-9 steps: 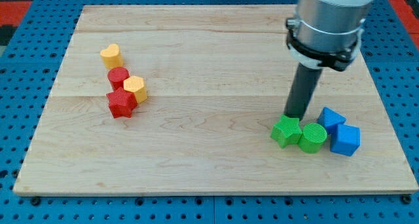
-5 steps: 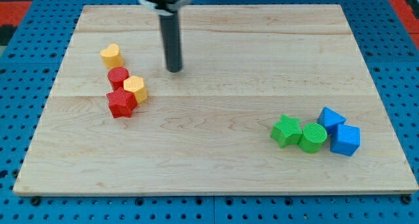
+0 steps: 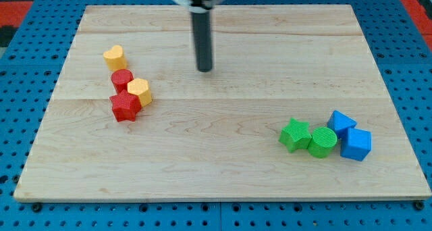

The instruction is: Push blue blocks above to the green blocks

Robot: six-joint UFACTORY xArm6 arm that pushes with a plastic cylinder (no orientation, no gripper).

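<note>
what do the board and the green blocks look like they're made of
Board: pale wood, matte, with visible grain and plank seams. Green star and green cylinder: probably plastic, matte, with fine ridged lines suggesting 3D printing; I can't be sure from the look alone.

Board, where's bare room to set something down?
Free: the wide middle between my tip and the green star, plus the bottom strip. Crowded: the left cluster around the red star, and right by the blue cube.
</note>
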